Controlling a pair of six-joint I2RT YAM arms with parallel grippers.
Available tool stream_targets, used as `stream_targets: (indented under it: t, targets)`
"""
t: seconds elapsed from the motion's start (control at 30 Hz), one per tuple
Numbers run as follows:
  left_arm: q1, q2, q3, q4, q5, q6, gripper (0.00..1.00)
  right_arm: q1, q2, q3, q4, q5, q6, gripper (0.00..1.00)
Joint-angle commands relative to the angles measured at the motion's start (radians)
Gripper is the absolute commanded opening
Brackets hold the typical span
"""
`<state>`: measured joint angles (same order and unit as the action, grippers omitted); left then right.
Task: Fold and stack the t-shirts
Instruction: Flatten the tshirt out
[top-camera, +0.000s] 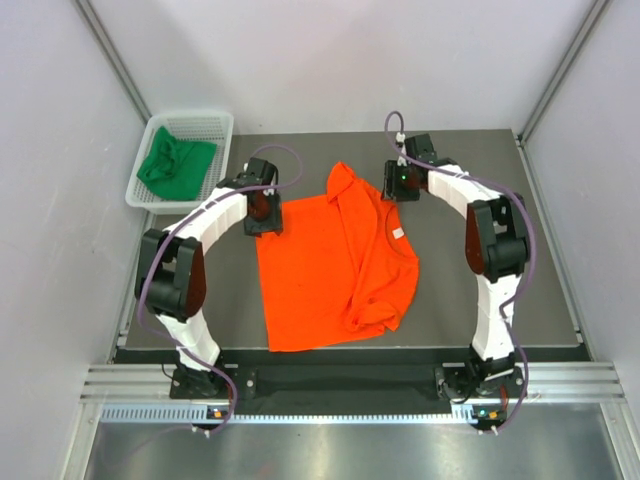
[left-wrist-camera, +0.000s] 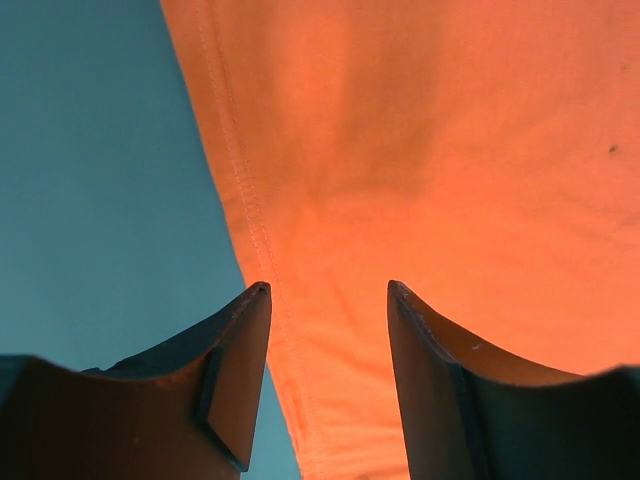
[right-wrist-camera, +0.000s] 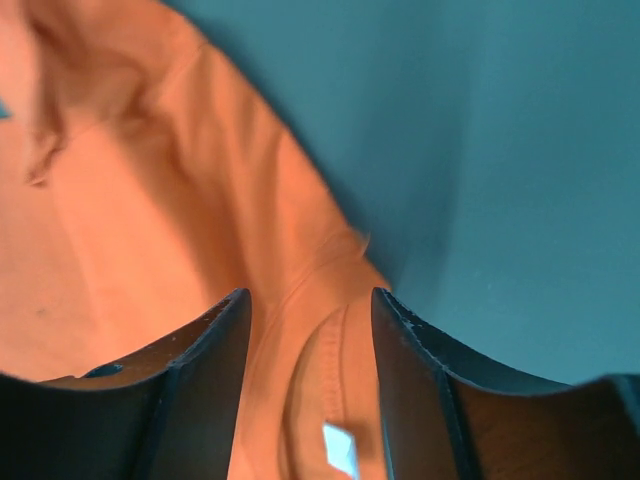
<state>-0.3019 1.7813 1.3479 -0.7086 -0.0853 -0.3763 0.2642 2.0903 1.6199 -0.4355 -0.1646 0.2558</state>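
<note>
At the counter's (top-camera: 330, 145) far left corner the dark green t-shirt (top-camera: 175, 165) lay crumpled in a white mesh basket (top-camera: 190, 120), its shape hard to read. The left arm arched from the near edge, and the left gripper (top-camera: 262, 215) pointed down over the hem corner of the orange t-shirt (top-camera: 330, 270). Its fingers (left-wrist-camera: 240, 340) stood apart, straddling the stitched hem, pinching nothing. The orange t-shirt was spread mid-counter, hem toward the left edge, collar toward the right, sleeves running far to near; the near sleeve was bunched. The right arm curved in likewise, the right gripper (top-camera: 400, 185) above the far sleeve and collar. Its fingers (right-wrist-camera: 210, 360) were parted too, with the blurred collar seam and white label (right-wrist-camera: 340, 450) between them.
</note>
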Motion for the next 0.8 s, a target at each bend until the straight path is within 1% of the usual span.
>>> stream_targets:
  t: [0.0,0.07,0.1,0.17,0.27,0.3,0.37,0.4,0.43,0.5,0.6,0.63,0.7,0.73,0.77]
  targets:
    - [0.0,-0.007,0.033,0.012,0.025,-0.006,0.55,-0.008,0.045,0.066,-0.009,0.042,-0.029,0.49]
    - [-0.002,0.007,0.039,0.012,0.033,-0.001,0.55,-0.008,0.065,0.074,-0.008,0.06,-0.026,0.44]
    - [0.0,0.012,0.042,0.014,0.036,-0.001,0.55,-0.008,0.071,0.075,-0.006,0.06,-0.027,0.36]
    - [0.0,0.026,0.049,0.011,0.045,0.001,0.55,-0.01,0.086,0.081,-0.008,0.063,-0.026,0.34]
    - [0.0,0.047,0.065,0.009,0.047,0.004,0.55,-0.008,0.102,0.087,-0.011,0.085,-0.015,0.21]
    - [0.0,0.053,0.071,0.009,0.048,0.005,0.55,-0.008,0.1,0.089,-0.011,0.106,-0.01,0.13]
    - [0.001,0.07,0.091,0.005,0.048,0.01,0.55,-0.011,0.1,0.101,-0.011,0.233,0.009,0.03]
    - [0.001,0.078,0.099,-0.002,0.047,0.01,0.55,-0.016,0.099,0.109,-0.011,0.285,0.019,0.0]
    - [0.001,0.081,0.106,-0.002,0.047,0.011,0.55,-0.028,0.094,0.124,-0.008,0.375,0.023,0.0]
    - [0.001,0.093,0.129,-0.009,0.044,0.014,0.55,-0.046,0.088,0.139,0.035,0.445,0.025,0.0]
    - [0.001,0.112,0.161,-0.023,0.058,0.017,0.55,-0.088,0.115,0.219,0.069,0.536,0.002,0.0]
    - [0.001,0.115,0.168,-0.025,0.062,0.017,0.55,-0.104,0.128,0.288,0.067,0.545,-0.009,0.0]
    - [0.001,0.125,0.178,-0.032,0.068,0.019,0.54,-0.118,0.152,0.354,0.079,0.55,-0.052,0.0]
    - [0.001,0.127,0.18,-0.038,0.077,0.02,0.55,-0.131,0.178,0.414,0.087,0.534,-0.067,0.0]
    - [0.001,0.127,0.181,-0.038,0.081,0.02,0.54,-0.135,0.188,0.434,0.096,0.522,-0.096,0.0]
